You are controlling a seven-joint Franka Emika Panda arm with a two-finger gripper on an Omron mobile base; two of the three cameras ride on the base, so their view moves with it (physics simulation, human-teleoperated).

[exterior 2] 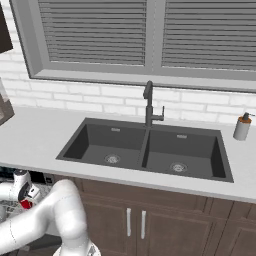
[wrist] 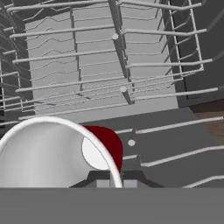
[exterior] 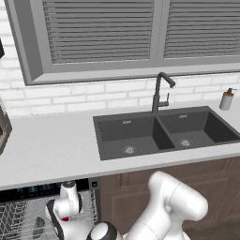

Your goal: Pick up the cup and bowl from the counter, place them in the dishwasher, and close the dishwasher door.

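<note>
You're mid-placement: the gripper (wrist: 109,183) is pinched shut on the cup's (wrist: 65,148) white rim, holding it over the dishwasher (exterior: 23,216) rack. The bowl is probably already in the rack; next, lower and release

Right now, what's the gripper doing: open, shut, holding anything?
Gripper: shut on the rim of the cup, held above the dishwasher rack.

Red cup (wrist: 105,144) w/ white inside; grey-white racks (wrist: 100,78).
</note>
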